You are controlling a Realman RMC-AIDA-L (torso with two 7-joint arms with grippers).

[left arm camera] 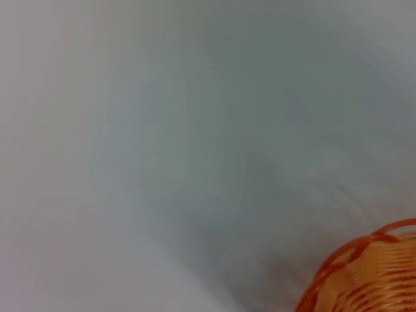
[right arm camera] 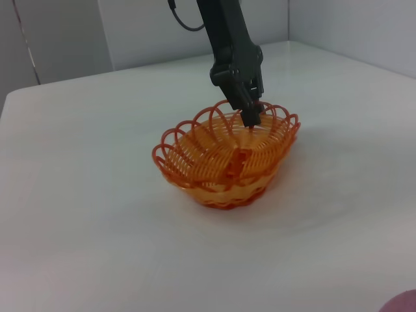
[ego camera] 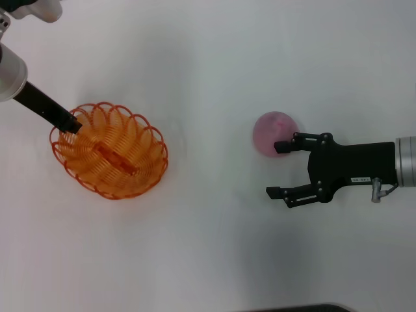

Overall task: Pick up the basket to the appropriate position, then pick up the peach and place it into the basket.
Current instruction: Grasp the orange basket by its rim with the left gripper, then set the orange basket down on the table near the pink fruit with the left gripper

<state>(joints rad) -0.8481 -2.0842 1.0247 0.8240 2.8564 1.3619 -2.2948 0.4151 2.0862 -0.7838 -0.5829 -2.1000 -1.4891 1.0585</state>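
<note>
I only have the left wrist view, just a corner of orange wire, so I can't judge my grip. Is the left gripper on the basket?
Observer: Yes. The left gripper is at the rim of the basket, jaws apparently closed on a loop.
Operator: Is the basket lifted?
Observer: No, in the right wrist view it seems to rest on the table.
Operator: And the peach?
Observer: The peach lies outside the basket, beside the right gripper, whose jaws are open.
</note>
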